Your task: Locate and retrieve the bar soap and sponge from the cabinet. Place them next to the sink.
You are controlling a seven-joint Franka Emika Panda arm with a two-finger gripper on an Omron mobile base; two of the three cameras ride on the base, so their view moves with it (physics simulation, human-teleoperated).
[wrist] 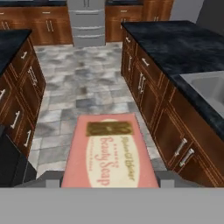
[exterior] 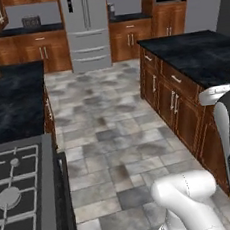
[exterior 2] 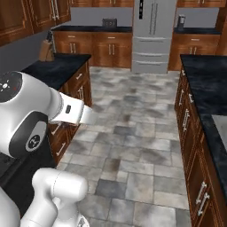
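**A:** Soap (wrist: 109,151) right up close in the hand view, a flat pink bar with a gold band and a cream oval label, lying lengthwise between the gripper (wrist: 109,179) fingers.

**B:** Held?

**A:** Yes, the fingers are clamped on its two long sides and it hangs over the tiled floor (wrist: 83,83).

**B:** And the sink?

**A:** The sink (wrist: 209,87) shows as a steel corner on the right, set into the dark counter (wrist: 175,48) of the island. The bar is well apart from it, out over the aisle.

**B:** What else is around?

**A:** A steel fridge (exterior: 85,29) at the far end, brown drawer units on both sides, a stove (exterior: 19,192) near left in the left base view. The white arm (exterior 2: 31,115) bulks large near left in the right base view.
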